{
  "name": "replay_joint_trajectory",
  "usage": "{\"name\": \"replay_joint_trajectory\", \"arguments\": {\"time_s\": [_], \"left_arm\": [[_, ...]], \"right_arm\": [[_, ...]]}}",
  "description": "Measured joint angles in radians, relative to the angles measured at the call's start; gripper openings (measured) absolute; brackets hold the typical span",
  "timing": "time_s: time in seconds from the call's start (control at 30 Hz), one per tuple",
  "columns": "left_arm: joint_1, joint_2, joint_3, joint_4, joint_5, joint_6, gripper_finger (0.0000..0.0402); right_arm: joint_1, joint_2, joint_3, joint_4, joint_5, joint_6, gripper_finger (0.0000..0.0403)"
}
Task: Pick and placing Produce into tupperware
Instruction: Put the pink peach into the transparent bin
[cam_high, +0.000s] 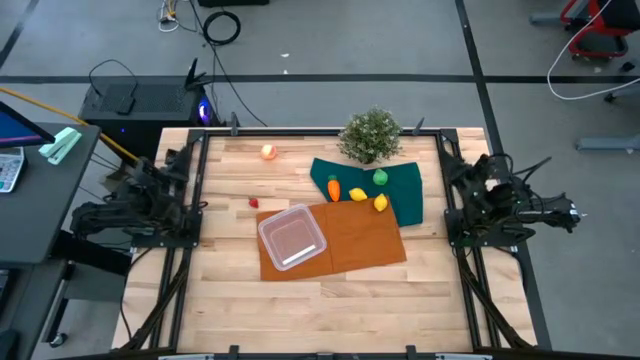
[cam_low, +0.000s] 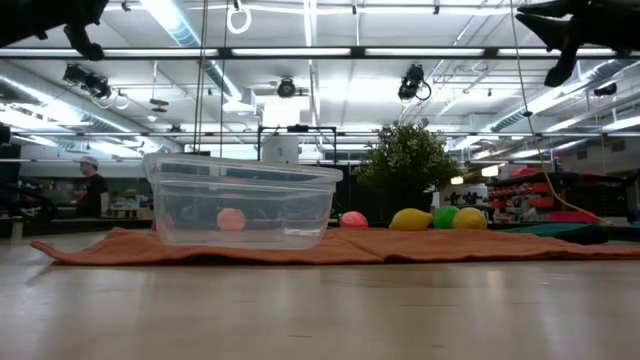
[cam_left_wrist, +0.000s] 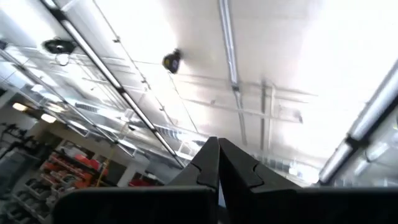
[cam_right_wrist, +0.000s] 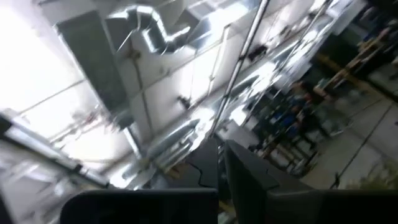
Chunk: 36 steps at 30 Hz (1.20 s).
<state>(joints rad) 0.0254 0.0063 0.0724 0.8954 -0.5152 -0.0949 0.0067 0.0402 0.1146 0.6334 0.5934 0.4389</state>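
Note:
The clear square tupperware (cam_high: 292, 237) stands empty on the orange cloth (cam_high: 350, 240); it also shows in the low view (cam_low: 245, 202). The orange carrot (cam_high: 333, 187), green ball (cam_high: 380, 177) and one yellow lemon (cam_high: 358, 195) (cam_high: 380, 203) lie on the dark green cloth (cam_high: 405, 190), the other lemon on the orange cloth's corner. The pale peach-red fruit (cam_high: 268, 152) and the tiny red piece (cam_high: 254, 202) lie on bare wood. My left gripper (cam_left_wrist: 218, 163) is shut, folded back at the table's left edge and pointing up at the ceiling. My right gripper (cam_right_wrist: 221, 154) is shut, folded back at the right edge.
A bushy potted plant (cam_high: 371, 135) stands at the table's far edge behind the green cloth. Bare wood lies along the near edge (cam_high: 320, 310). A person (cam_low: 92, 185) stands far off in the room beyond the table.

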Motion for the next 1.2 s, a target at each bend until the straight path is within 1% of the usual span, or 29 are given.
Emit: {"name": "replay_joint_trajectory", "arguments": {"time_s": [0.13,0.2,0.3,0.4,0.53,0.63,0.73,0.87,0.93,1.0,1.1,1.2], "left_arm": [[0.0,0.0,0.079,-0.016,-0.068,0.054,0.0016],[0.0,0.0,0.123,-0.017,-0.147,0.084,0.0012],[0.0,0.0,0.189,-0.017,-0.258,0.083,0.0006],[0.0,0.001,0.25,-0.049,-0.275,0.047,0.0008],[0.0,0.046,0.333,-0.165,-0.276,-0.041,0.0019],[0.0,0.124,0.401,-0.232,-0.274,-0.064,0.0019],[0.0,0.228,0.476,-0.265,-0.278,-0.079,0.0012],[0.0,0.37,0.599,-0.3,-0.278,-0.078,0.0005],[0.0,0.44,0.677,-0.384,-0.278,-0.083,0.0006],[0.0,0.51,0.76,-0.505,-0.278,-0.11,0.0012],[0.0,0.62,0.895,-0.695,-0.278,-0.143,0.002],[0.0,0.728,1.022,-0.876,-0.276,-0.154,0.0022]], "right_arm": [[-0.047,0.104,0.098,0.001,0.005,-0.06,0.0],[-0.072,0.176,0.161,0.0,0.005,-0.1,0.0],[-0.108,0.294,0.263,0.0,0.005,-0.122,0.0],[-0.138,0.411,0.373,-0.006,0.005,-0.118,0.0],[-0.179,0.544,0.518,-0.059,0.004,-0.119,0.0],[-0.214,0.618,0.624,-0.192,0.003,-0.074,0.0],[-0.265,0.674,0.744,-0.421,-0.013,0.036,0.0],[-0.337,0.742,0.916,-0.732,-0.099,0.109,0.0],[-0.369,0.778,0.994,-0.853,-0.156,0.109,0.0],[-0.394,0.814,1.066,-0.946,-0.206,0.103,0.0],[-0.424,0.855,1.151,-1.022,-0.246,0.088,0.0],[-0.44,0.884,1.213,-1.062,-0.257,0.006,0.0]]}}
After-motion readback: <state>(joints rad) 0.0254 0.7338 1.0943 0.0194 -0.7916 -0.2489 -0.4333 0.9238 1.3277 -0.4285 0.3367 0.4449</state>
